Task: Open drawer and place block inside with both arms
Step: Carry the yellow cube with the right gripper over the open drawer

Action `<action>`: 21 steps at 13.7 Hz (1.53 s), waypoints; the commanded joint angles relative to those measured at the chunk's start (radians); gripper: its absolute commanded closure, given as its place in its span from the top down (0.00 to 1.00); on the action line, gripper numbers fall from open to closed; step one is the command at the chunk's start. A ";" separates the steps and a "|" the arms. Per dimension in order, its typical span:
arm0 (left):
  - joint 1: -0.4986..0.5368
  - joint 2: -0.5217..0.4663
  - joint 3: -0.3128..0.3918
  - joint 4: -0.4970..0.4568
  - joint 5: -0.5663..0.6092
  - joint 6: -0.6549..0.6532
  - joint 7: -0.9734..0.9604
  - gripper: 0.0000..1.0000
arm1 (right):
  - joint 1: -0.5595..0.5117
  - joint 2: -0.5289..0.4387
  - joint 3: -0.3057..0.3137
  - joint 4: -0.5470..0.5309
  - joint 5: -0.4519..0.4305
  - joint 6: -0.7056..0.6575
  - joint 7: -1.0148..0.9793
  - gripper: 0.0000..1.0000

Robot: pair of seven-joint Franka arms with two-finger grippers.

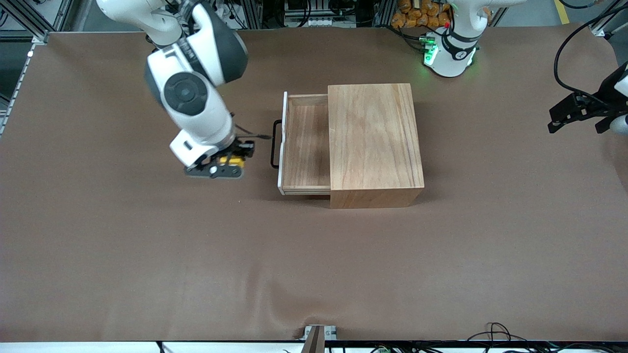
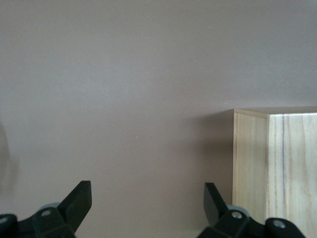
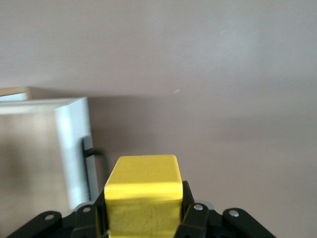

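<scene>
Now carrying the block to the open drawer
Right hand, clamped on the yellow block, hangs over the tabletop just in front of the drawer; next, over the tray and release. Left hand waits, fingers apart, at its own end of the table

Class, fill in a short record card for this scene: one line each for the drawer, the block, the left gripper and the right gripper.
drawer: pulled open from the wooden box, nothing inside
block: yellow, held in the air in front of the drawer's handle
right gripper: shut on the block
left gripper: open, holding nothing, waiting at the left arm's end of the table
</scene>
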 commanded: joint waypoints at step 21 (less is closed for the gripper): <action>0.007 0.016 0.002 0.047 -0.012 -0.086 0.023 1.00 | 0.207 0.204 -0.020 0.000 0.123 0.323 0.085 1.00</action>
